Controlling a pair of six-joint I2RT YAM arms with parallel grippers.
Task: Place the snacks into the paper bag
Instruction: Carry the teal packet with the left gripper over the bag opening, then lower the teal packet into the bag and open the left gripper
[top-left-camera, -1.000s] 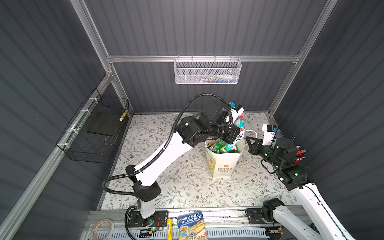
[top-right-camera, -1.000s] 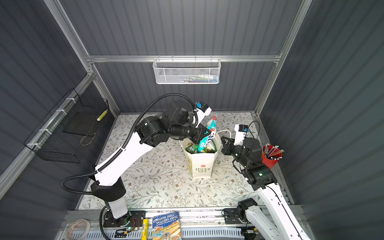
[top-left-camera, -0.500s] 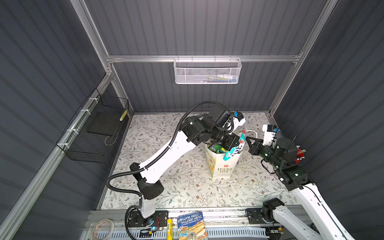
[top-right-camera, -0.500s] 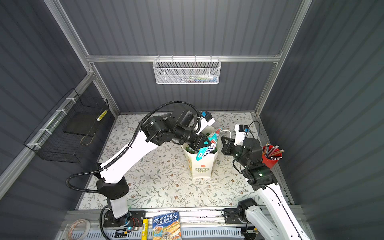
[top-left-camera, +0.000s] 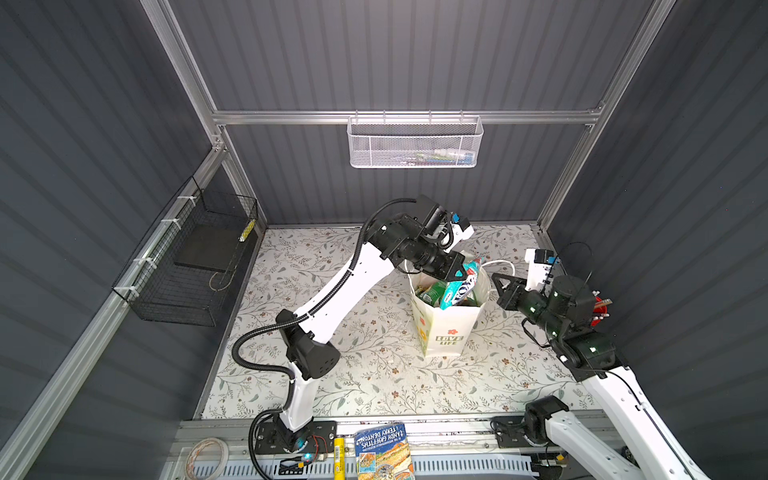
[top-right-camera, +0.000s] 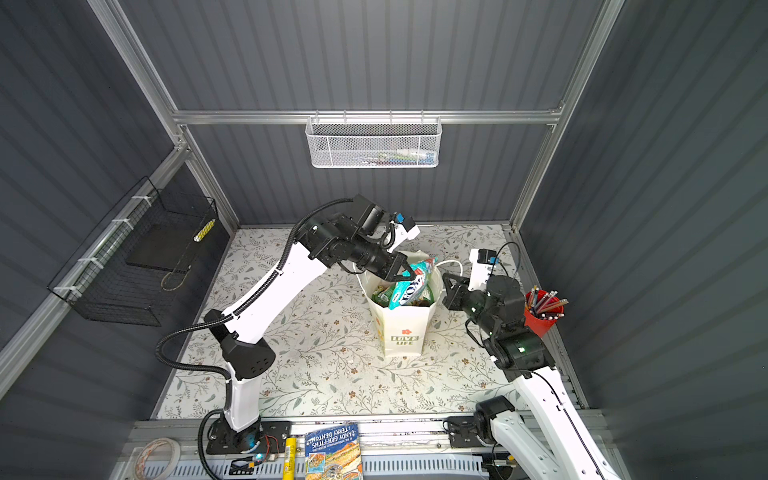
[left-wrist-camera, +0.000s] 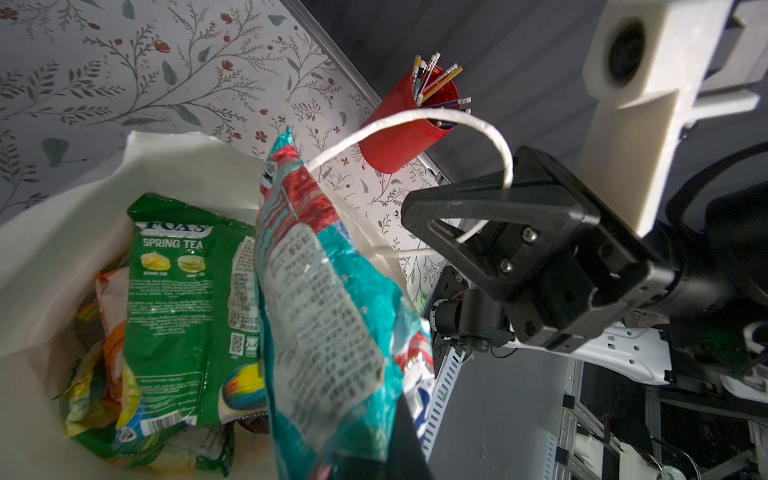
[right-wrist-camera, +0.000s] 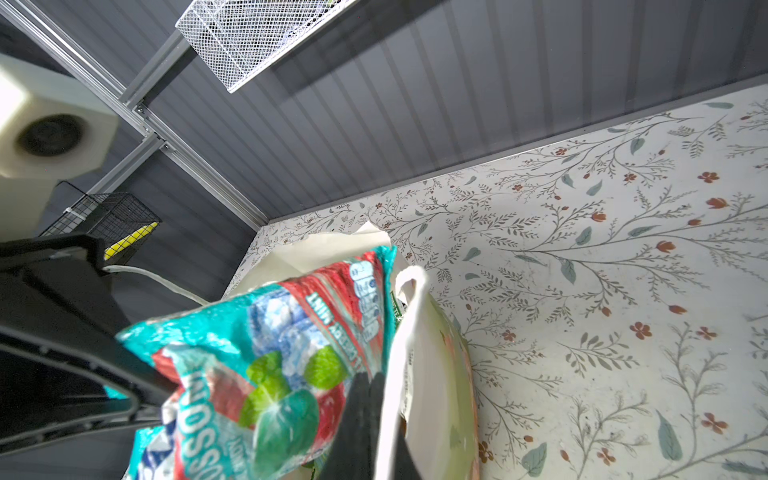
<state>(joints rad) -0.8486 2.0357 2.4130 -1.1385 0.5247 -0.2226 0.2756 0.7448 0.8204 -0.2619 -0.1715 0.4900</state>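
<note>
The white paper bag stands upright in the middle of the floral table. Several snacks lie inside it, among them a green FOX'S packet. My left gripper is shut on a teal-white snack packet. The packet leans into the bag's mouth with its top above the rim. My right gripper is shut on the bag's white cord handle at the bag's right side.
A red cup of pens stands by the right wall behind my right arm. A blue-covered book lies on the front rail. A black wire basket hangs on the left wall and a white mesh basket on the back wall.
My left gripper has come down and forward with the teal-white packet, from above the bag into its mouth. The right arm has stayed where it was.
</note>
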